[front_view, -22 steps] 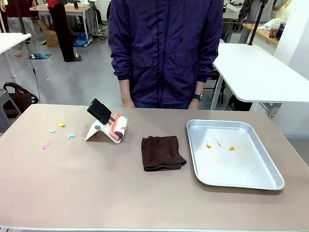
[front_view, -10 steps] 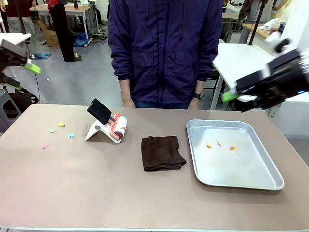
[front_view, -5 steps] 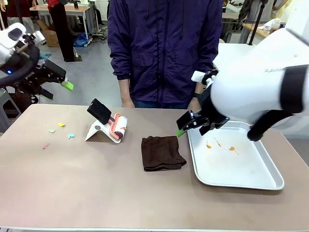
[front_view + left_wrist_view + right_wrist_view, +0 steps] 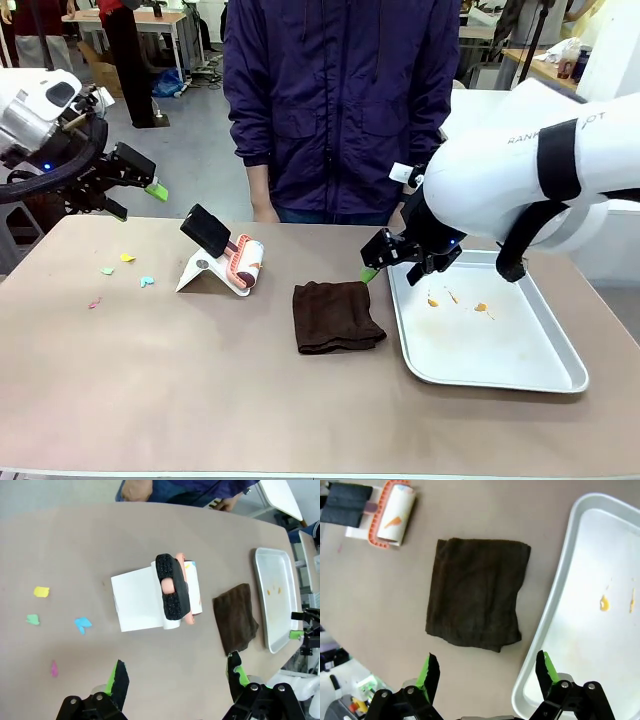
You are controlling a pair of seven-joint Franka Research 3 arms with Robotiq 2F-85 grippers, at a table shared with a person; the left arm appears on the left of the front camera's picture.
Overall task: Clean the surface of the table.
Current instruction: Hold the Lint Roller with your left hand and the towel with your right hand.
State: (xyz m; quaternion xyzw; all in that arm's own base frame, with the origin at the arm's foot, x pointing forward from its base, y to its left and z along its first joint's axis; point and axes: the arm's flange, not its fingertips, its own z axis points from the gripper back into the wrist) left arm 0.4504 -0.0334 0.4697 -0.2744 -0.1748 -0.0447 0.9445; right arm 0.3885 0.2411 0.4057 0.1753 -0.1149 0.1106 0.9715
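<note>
Table (image 4: 200, 400): broad matte taupe top with a pale front edge. Judged rigid, heavy and fixed, and smooth enough for a wipe to slide over. It is not a thing to grip, so the hold goes on a tool. Dark brown cloth (image 4: 337, 316) lies folded flat near the table's middle, just left of the tray (image 4: 560, 375) and apart from it. It looks soft and limp and would likely bunch, so a pinch at a raised edge or corner seems best. Roller (image 4: 225, 255) sits toward the far edge, left of middle, propped on a white stand (image 4: 197, 272) with its black handle (image 4: 206, 229) tilted up. It seems light and stiff, and the handle is the obvious hold. Small coloured paper scraps (image 4: 127, 258) are scattered near the left edge; they are thin and light, and probably better suited to the sticky roller than to the cloth. The steel tray takes the right end, with orange specks (image 4: 482, 308) inside it. Left gripper (image 4: 135, 200) hangs above the far left corner, fingers spread wide and empty; its wrist view looks down on roller and scraps. Right gripper (image 4: 392, 265) hovers low by the tray's far left corner, between cloth and tray, also spread and empty. A person (image 4: 340, 100) in a dark purple jacket stands at the far edge. The rest of the top is bare, giving free sweep. Beyond are a grey floor and a white table (image 4: 540, 150) at far right.
</note>
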